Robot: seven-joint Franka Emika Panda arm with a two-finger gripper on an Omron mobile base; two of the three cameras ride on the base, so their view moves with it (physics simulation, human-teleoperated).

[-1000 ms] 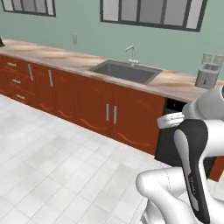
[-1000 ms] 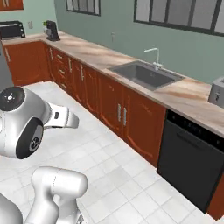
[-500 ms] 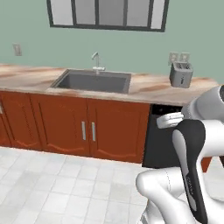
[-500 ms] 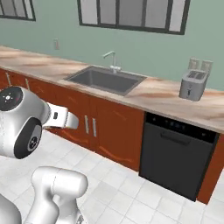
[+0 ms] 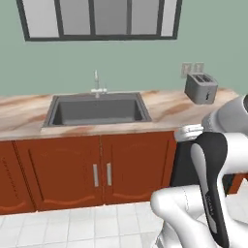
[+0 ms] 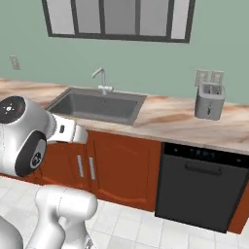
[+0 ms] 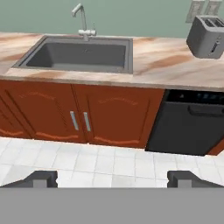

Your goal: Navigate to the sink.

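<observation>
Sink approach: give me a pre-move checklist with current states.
1. Sink in view ahead of the base, with faucet at its back rim: ok.
2. Base squared up to the counter: counter edge runs about level in the left base view, slopes in the right base view: cannot tell.
3. Floor between base and cabinet doors free of obstacles: ok.
4. End effector open, nothing between its fingertips: ok.
5. Sink centred ahead: it sits left of centre in all three views, dishwasher and toaster to the right: not ok.
</observation>
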